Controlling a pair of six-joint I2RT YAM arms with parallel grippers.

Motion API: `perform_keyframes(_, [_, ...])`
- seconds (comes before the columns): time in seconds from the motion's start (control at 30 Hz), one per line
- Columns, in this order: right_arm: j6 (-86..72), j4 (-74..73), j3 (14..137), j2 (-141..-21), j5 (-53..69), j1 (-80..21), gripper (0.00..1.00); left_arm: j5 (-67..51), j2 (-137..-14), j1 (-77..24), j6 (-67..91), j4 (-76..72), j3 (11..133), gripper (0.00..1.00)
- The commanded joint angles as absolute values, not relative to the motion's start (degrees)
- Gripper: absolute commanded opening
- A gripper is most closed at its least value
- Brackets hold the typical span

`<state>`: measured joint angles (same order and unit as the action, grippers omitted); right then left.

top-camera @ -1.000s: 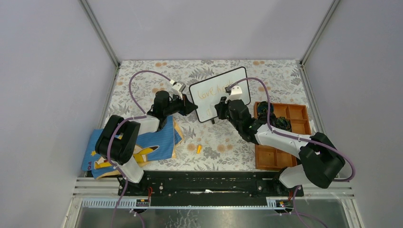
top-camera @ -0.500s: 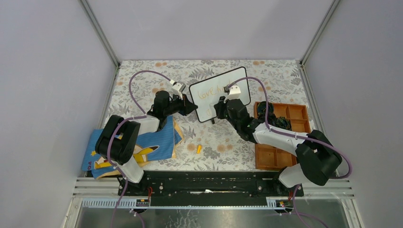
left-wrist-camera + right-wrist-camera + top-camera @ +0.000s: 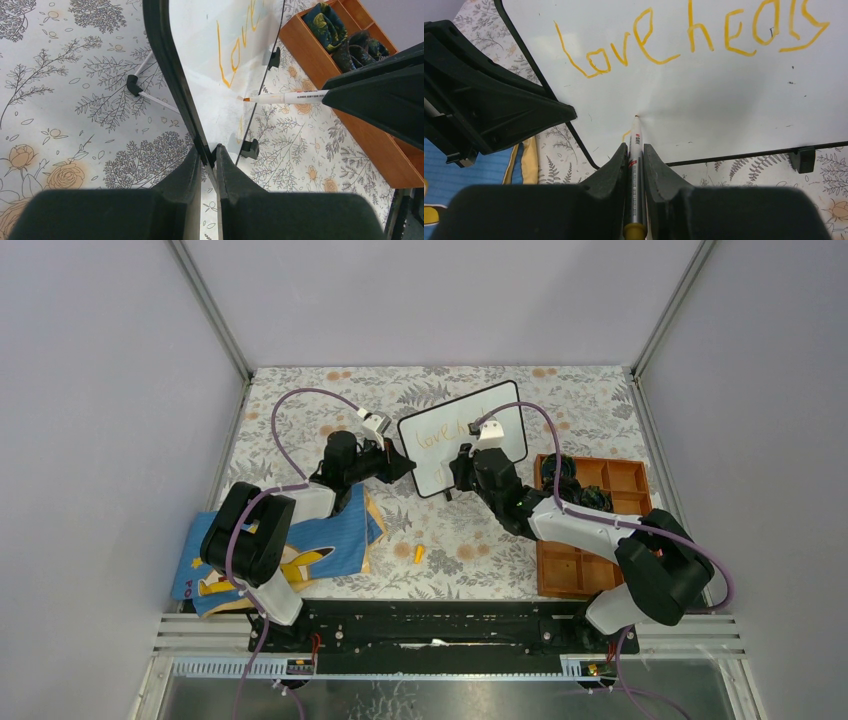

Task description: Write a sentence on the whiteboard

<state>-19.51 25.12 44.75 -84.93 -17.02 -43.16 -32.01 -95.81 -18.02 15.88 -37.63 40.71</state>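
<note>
The whiteboard (image 3: 435,468) stood tilted at the far middle of the floral bench (image 3: 590,410), its left edge pinched in the closed left end effector (image 3: 209,156). The right end effector (image 3: 635,150) clamped a marker (image 3: 636,165), tip against the board below the sentence (image 3: 691,30) (it read "love heals").

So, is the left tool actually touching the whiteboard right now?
Touching. The left wrist view shows the left tool closed on the black rim of the whiteboard, pinching it from both sides with no gap visible.
</note>
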Motion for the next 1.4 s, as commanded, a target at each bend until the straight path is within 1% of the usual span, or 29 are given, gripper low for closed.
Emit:
perform_keyframes(0.0, [-20.4, 26.8, 47.0, -85.4, -18.6, -43.0, 0.00, -27.7, -97.1, -18.5, 10.5, -31.4, 39.6, 0.00])
perform_keyframes(0.73, [-22.4, 23.9, 41.4, -83.7, -18.2, -43.0, 0.00, -27.6, -97.2, -18.6, 10.5, -31.3, 39.7, 0.00])
perform_keyframes(1.07, [-22.9, 22.6, 40.6, -83.1, -19.0, -43.0, 0.00, -27.4, -97.1, -18.7, 10.5, -31.2, 39.6, 0.00])
perform_keyframes(1.23, [-22.7, 22.0, 40.0, -81.2, -20.7, -43.0, 0.00, -27.4, -97.1, -18.7, 10.5, -31.1, 39.7, 0.00])
perform_keyframes(1.37, [-22.6, 24.2, 39.0, -78.3, -21.0, -43.0, 0.00, -27.4, -97.1, -18.7, 10.4, -31.1, 39.6, 0.00])
